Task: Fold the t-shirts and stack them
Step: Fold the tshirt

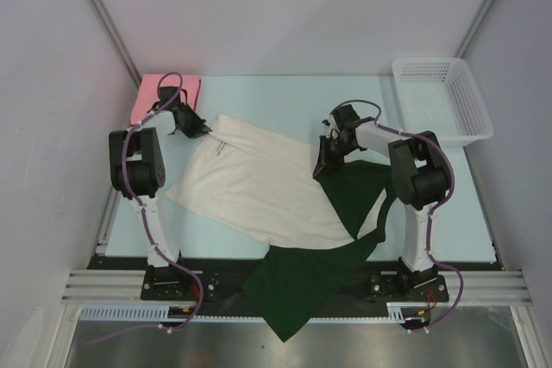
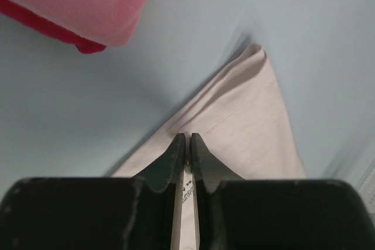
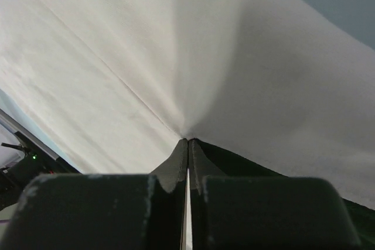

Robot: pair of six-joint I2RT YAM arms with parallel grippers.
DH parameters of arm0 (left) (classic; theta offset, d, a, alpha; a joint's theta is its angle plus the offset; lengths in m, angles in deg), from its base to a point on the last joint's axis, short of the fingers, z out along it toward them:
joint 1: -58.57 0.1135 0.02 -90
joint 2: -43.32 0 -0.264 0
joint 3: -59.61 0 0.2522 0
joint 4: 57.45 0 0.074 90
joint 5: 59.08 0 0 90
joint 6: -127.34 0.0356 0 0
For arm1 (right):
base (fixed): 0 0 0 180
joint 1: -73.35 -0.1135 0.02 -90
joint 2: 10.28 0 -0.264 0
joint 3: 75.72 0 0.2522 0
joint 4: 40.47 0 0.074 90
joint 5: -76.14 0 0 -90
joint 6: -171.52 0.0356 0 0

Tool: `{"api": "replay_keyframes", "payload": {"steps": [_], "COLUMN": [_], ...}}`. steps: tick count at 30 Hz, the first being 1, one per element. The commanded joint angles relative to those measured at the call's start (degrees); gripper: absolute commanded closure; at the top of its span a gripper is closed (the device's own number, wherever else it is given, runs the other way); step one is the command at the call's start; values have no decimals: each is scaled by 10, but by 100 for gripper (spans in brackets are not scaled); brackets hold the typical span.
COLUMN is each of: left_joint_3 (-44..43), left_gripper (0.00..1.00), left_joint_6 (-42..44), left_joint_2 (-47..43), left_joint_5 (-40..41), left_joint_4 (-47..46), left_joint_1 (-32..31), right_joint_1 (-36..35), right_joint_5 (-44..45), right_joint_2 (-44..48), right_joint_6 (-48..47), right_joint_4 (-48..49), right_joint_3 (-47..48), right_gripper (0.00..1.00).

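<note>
Cream-and-green shirt point(image 1: 259, 191) sprawls unfolded across the middle of the table, its green part hanging over the near edge, so folding looks barely begun. The pink shirt point(image 1: 148, 96) lies folded square at the far left corner, ready to be stacked on. The left gripper point(image 2: 188, 144) and right gripper point(image 3: 188, 144) each pinch cream fabric. Grey walls point(image 1: 285, 6) enclose the pale blue table point(image 1: 285, 96), with a white mesh basket point(image 1: 442, 96) at the far right.

Left hand point(image 2: 188, 144), right hand point(image 3: 188, 144) pinched shut

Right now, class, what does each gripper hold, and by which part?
Both pinch the cream-and-green shirt: the left gripper at its far left corner, the right gripper where the cream meets the green.
</note>
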Motion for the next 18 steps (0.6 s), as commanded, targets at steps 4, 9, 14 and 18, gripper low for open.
{"api": "replay_keyframes", "payload": {"steps": [4,9,14,18], "left_joint_3": [-7,-6,25,33], "left_gripper": [86,67,61,54], "left_joint_6": [15,32,56,68], "left_joint_2": [-5,-7,-42,-51], "left_joint_5": [5,1,22,10], "left_joint_4": [-2,11,13,15], "left_joint_1": [8,10,13,13], "right_joint_1": [-11,-3,14,26], "right_joint_5": [24,43,24,-9], "right_joint_2": [48,50,54,65], "right_joint_6": [-5,2,6,13], "right_joint_4": [-18,-14,-9,-9], "right_joint_3": [-35,-44,-38,-29], "right_gripper": [100,97,70,59]}}
